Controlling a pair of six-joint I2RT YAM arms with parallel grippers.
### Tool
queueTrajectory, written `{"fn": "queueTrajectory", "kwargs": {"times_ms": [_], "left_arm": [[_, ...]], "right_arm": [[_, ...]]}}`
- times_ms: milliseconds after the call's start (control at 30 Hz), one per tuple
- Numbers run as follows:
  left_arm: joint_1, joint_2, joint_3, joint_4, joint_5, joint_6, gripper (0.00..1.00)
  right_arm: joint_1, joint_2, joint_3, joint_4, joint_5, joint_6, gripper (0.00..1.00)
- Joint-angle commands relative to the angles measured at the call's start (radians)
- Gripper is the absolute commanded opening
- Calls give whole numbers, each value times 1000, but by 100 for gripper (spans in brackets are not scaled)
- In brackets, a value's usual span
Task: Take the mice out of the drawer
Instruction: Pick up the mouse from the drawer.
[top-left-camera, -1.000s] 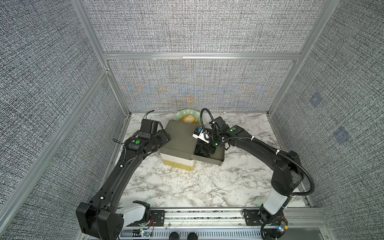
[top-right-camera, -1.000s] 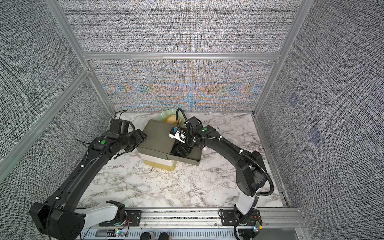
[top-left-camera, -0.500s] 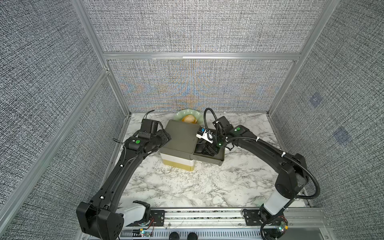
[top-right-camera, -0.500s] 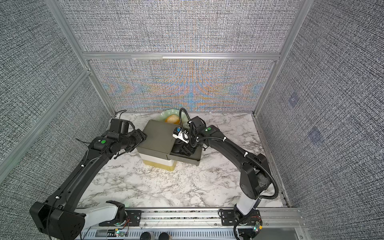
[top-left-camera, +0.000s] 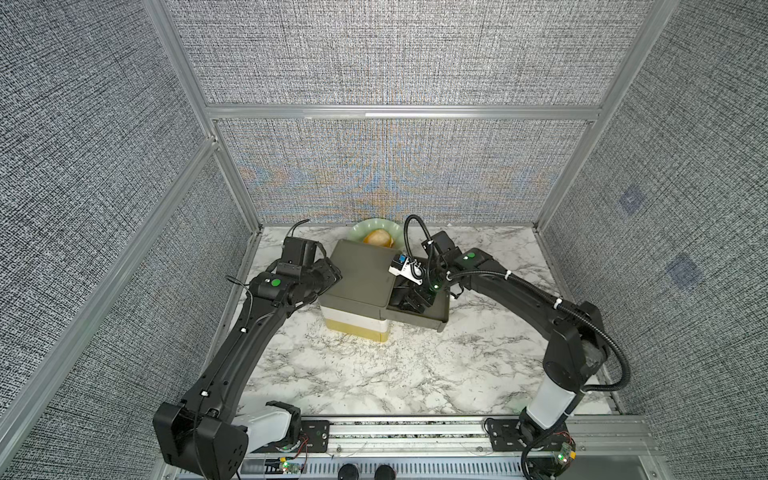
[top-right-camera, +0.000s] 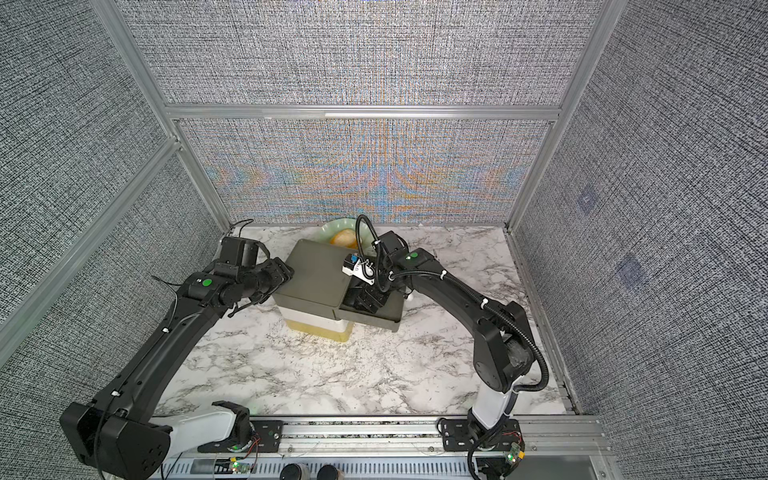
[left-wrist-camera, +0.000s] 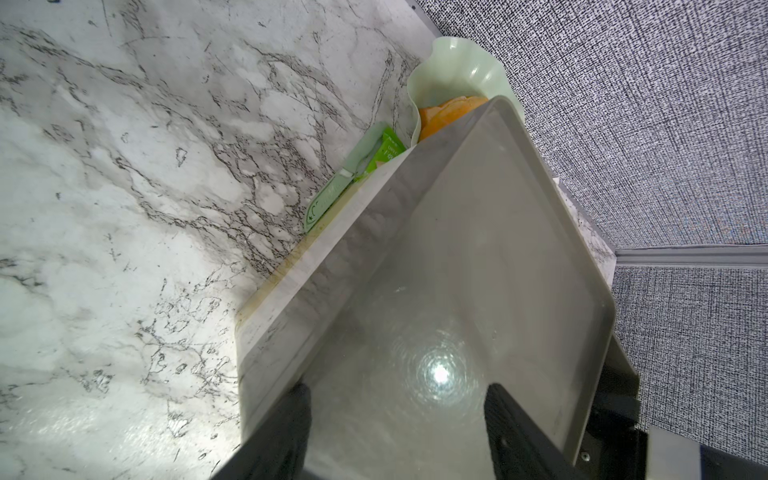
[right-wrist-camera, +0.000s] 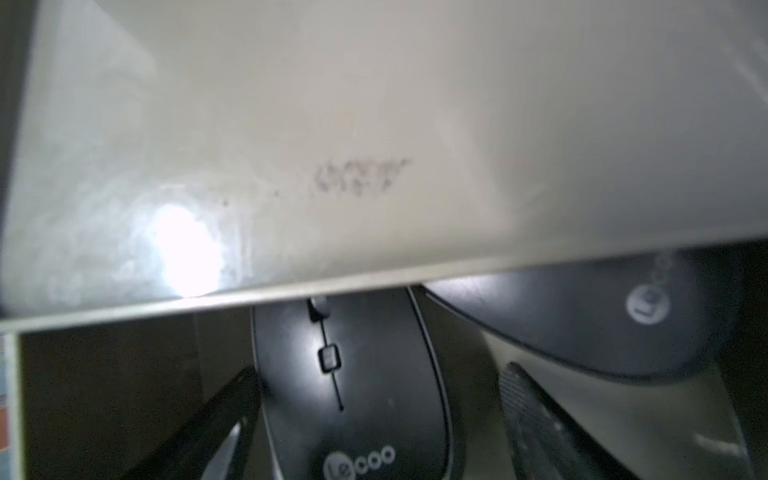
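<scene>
Inside the pulled-out drawer (top-left-camera: 432, 322), the right gripper (right-wrist-camera: 380, 370) sits slightly to the right of where it was a second ago. Left arm and drawer unmoved.

Writing: white "lecoo" on the palm end of the black mouse (right-wrist-camera: 353, 395) between the fingers; same mark, partly cut off, on a second black mouse (right-wrist-camera: 602, 324). Green packet (left-wrist-camera: 361, 166) beside the cabinet (top-left-camera: 359, 270): print too small to read.

Right jaws stand wide, one finger either side of the first mouse, holding nothing that I can confirm; contact with its flanks unclear. Its wheel end points away from the wrist, tucked under the cabinet's lip. Second mouse lies just beyond one fingertip, outside the jaws.

Left gripper (left-wrist-camera: 397, 388): jaws apart, fingertips against the cabinet's top edge, clamping nothing.
</scene>
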Motion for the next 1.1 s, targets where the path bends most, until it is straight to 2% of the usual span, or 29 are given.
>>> {"fn": "queueTrajectory", "kwargs": {"times_ms": [0, 167, 633, 833, 1067], "left_arm": [[4, 9, -6, -89, -24, 3, 69], [5, 13, -3, -87, -24, 5, 69], [5, 11, -3, -85, -25, 1, 69], [5, 21, 17, -94, -27, 5, 71], [5, 21, 20, -95, -27, 6, 72]], "right_arm": [[0, 10, 3, -13, -26, -15, 88], [-2, 12, 2, -19, -39, -24, 87], [-5, -31, -9, -21, -2, -31, 59], [-19, -55, -12, -38, 23, -29, 54], [-37, -75, -58, -39, 31, -34, 54]]}}
